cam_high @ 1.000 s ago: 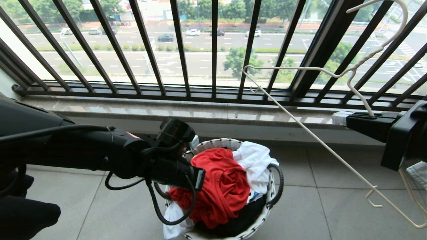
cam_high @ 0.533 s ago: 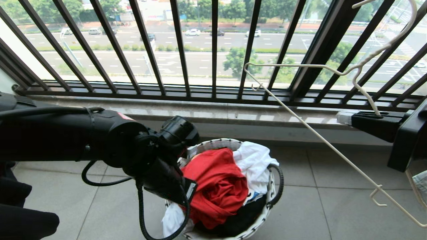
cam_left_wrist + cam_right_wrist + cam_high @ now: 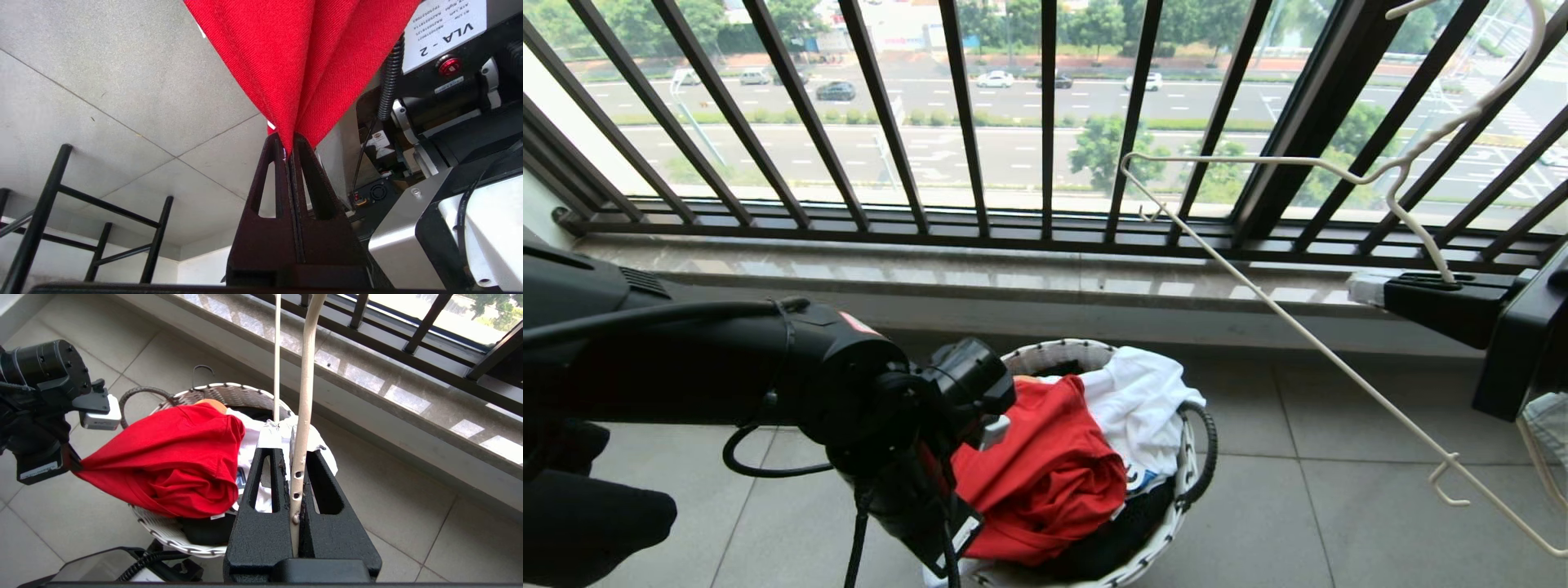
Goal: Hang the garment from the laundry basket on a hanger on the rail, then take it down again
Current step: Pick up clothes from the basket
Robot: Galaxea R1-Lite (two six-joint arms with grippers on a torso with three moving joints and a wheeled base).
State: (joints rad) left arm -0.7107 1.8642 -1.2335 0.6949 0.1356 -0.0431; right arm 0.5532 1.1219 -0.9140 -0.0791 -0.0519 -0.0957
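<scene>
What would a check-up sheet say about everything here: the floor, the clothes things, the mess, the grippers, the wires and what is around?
Surface: grey tiled floor; the basket stands on it.
Job's things: red T-shirt partly pulled out of the laundry basket; whitish wire hanger held up beside the window; rail not seen.
Clutter: white garment and dark clothes in the basket.
Grippers: left gripper shut on a fold of the T-shirt; right gripper shut on the hanger.
Cables: black cable loops under the left arm.
Surroundings: dark window bars, stone sill, road outside.
</scene>
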